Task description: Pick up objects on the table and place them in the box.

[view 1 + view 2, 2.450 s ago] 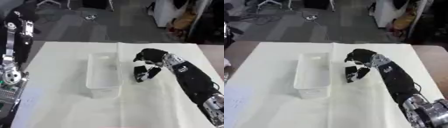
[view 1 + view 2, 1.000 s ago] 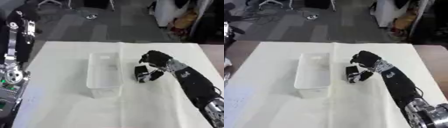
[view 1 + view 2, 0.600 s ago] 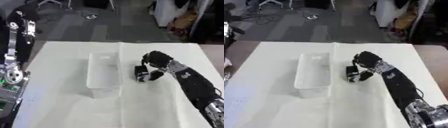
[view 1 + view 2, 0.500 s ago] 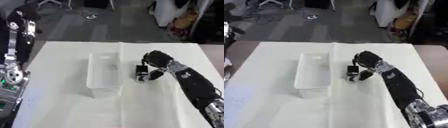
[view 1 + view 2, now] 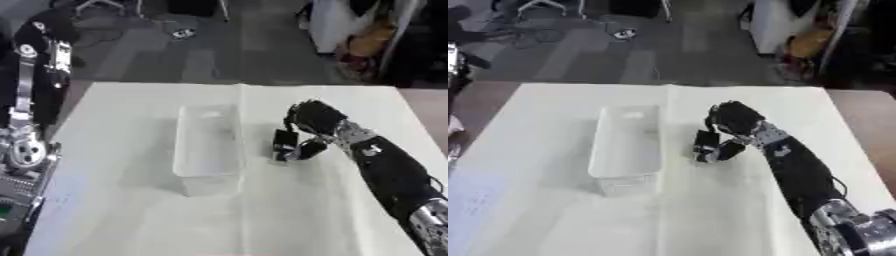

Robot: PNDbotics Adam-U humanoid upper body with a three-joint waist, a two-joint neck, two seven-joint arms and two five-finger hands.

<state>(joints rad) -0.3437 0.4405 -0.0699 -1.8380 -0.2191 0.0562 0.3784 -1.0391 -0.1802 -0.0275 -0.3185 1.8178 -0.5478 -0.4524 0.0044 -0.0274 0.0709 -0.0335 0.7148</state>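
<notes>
Right hand (image 5: 313,119) fingers curl around, apparently gripping, a small black object (image 5: 284,140) beside box (image 5: 208,145).

No readable text, labels or numbers anywhere.
</notes>
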